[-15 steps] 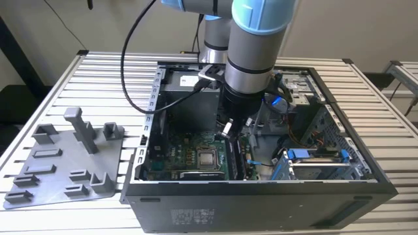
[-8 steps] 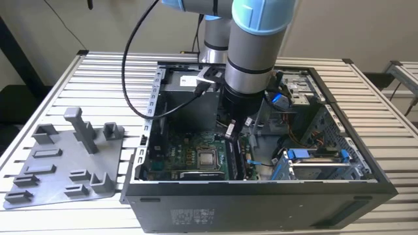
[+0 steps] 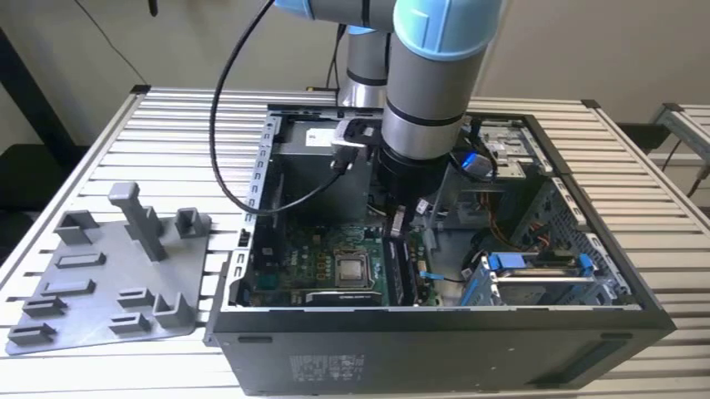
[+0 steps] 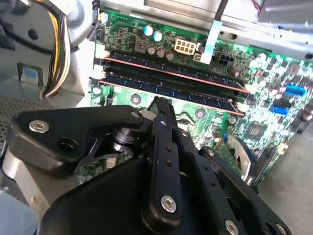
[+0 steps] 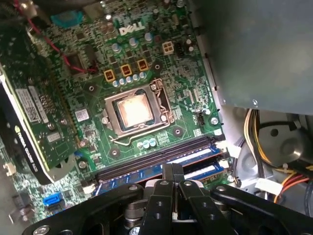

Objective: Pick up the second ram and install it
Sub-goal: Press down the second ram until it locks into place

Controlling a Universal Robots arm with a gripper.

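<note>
While the gripper hovers over the motherboard, its fingers stand together, empty, just above the second ram, which lies seated in its slot, partly hidden behind them.

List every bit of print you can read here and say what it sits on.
Little text here can be quoted as it reads.
Label on the computer case's front, exterior view: too small to read.
White stickers on the expansion card, first wrist view: too small.
White logo on the motherboard: DELL.
</note>
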